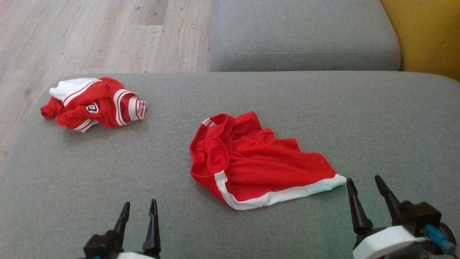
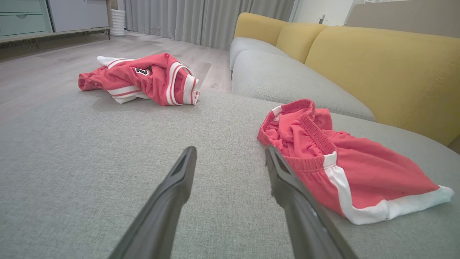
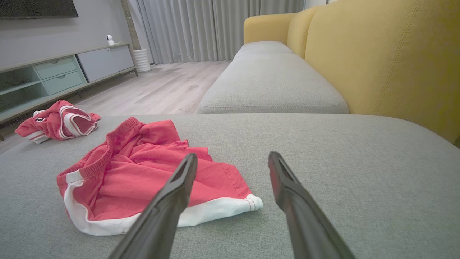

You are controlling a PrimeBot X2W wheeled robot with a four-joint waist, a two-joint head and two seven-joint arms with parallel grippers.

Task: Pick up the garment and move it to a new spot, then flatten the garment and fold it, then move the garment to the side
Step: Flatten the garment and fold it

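A wide grey fabric cushion is carrying two garments lying well apart, crumpled red shorts with white trim sitting near its middle and a bunched red-and-white jersey resting by its far left corner.

Red mesh-cloth shorts; grey woven matt cushion.
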